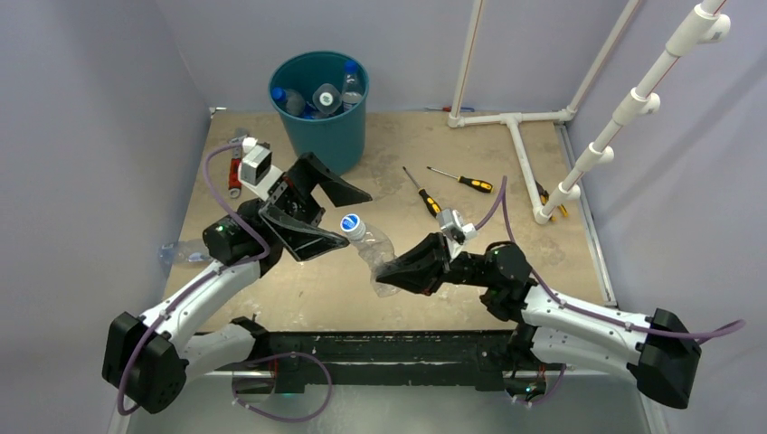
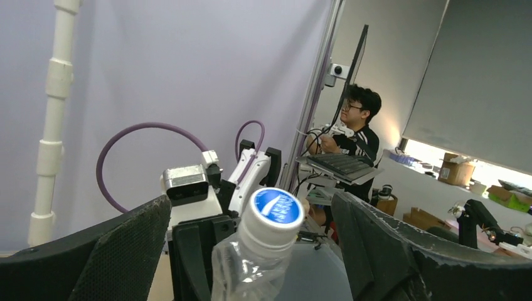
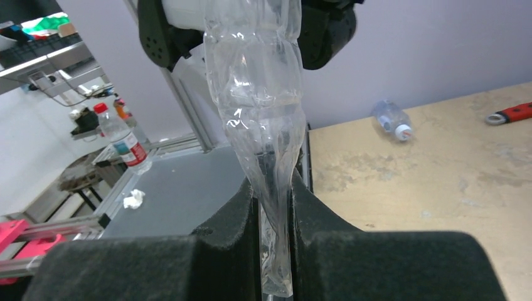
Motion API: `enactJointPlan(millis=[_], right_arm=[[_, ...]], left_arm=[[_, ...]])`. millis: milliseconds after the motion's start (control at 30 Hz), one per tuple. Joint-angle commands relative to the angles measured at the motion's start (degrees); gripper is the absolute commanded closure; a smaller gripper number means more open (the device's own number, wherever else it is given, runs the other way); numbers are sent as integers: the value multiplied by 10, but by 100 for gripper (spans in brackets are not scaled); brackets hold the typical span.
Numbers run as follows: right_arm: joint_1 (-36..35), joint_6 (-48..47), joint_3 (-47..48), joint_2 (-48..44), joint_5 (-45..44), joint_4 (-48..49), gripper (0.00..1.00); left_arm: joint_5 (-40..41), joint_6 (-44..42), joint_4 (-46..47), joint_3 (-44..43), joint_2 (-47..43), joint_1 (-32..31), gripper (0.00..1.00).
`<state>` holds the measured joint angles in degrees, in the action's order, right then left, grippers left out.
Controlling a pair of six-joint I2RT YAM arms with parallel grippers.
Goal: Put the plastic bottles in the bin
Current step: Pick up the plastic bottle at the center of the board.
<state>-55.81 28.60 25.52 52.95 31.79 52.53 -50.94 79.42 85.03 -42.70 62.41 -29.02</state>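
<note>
**One bottle clamped in the right arm, left jaws spread at its cap**

Right gripper (image 3: 274,216): fingers clenched on the flattened base end of a crushed clear plastic bottle (image 1: 373,251). The bottle is carried clear of the tan tabletop (image 1: 470,262), near its middle. Its blue cap (image 2: 276,207) points toward the left arm.

Left gripper (image 1: 355,218): fingers spread wide, one on each side of the cap end. In the left wrist view both black pads (image 2: 119,251) stand apart from the bottle, with visible gaps, so this arm grips nothing.

Round teal-green plastic bin (image 1: 330,136): upright at the back of the table, left of centre, well apart from the held bottle. Several clear bottles (image 1: 350,86) lie inside it, one with a blue cap.

One further clear bottle with a white cap (image 3: 392,119) lies on its side at the left edge of the table, beside the left arm.

Other items noted:
- Two yellow-and-black-handled screwdrivers (image 1: 422,192) lie flat right of centre.
- A red-handled wrench (image 3: 511,114) lies near the left wall.
- A white pipe frame (image 1: 517,136) rests along the far right.
</note>
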Motion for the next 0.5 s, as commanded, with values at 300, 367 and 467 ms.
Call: enactJointPlan(millis=[300, 367, 467], right_arm=[[-1, -63, 37, -4, -109, -57, 100], [-1, -62, 37, -2, -115, -53, 100], [-1, -60, 41, 2, -116, -48, 100]], left_arm=[[55, -69, -84, 4, -58, 0, 3], [59, -82, -108, 7, -64, -1, 4], [62, -115, -170, 4, -75, -2, 5]])
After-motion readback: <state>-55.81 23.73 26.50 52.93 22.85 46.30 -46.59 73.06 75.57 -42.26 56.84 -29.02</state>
